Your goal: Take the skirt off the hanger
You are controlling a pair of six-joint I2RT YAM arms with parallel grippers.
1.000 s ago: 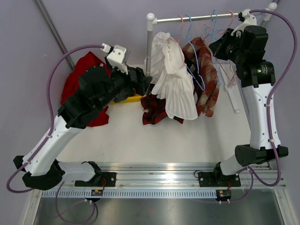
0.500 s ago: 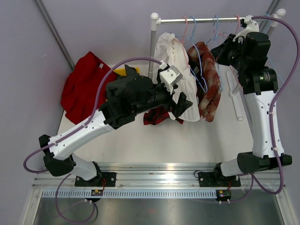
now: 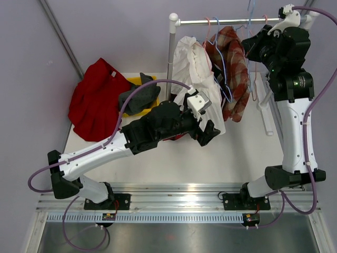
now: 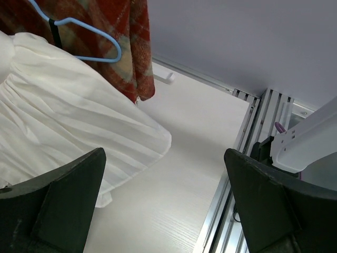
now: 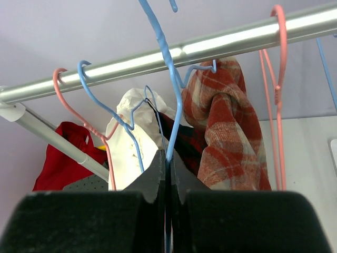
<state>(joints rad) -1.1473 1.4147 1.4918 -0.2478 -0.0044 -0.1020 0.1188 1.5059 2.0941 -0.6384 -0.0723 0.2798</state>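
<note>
The white pleated skirt (image 3: 197, 79) hangs from the rail (image 3: 226, 21) that stands along the far edge of the counter (image 3: 158, 158). It sits near the rail's left end, and its hem spreads down toward the middle of the counter. Just to its right a red plaid garment (image 3: 234, 68) hangs from the blue hanger held up by the right tool, touching the skirt's side.

The left tool (image 4: 164, 153) is released, its two fingers (image 4: 58, 205) spread wide with nothing between them. It sits low beside the skirt's hem, over the middle of the counter (in the wrist view the hem lies just ahead of the left finger, and whether it touches the cloth cannot be told).

The right tool (image 5: 167, 158) is up by the right end of the rail, clenched on the wire of a blue hanger (image 5: 167, 74). That wire runs up from the fingers and crosses in front of the rail. Which hanger carries the skirt cannot be made out, since several pink and blue hooks crowd the rail.

A red garment (image 3: 95, 100) lies heaped at the far left corner of the counter. A grey cloth (image 3: 138, 97) rests just beside it, near the far edge.
</note>
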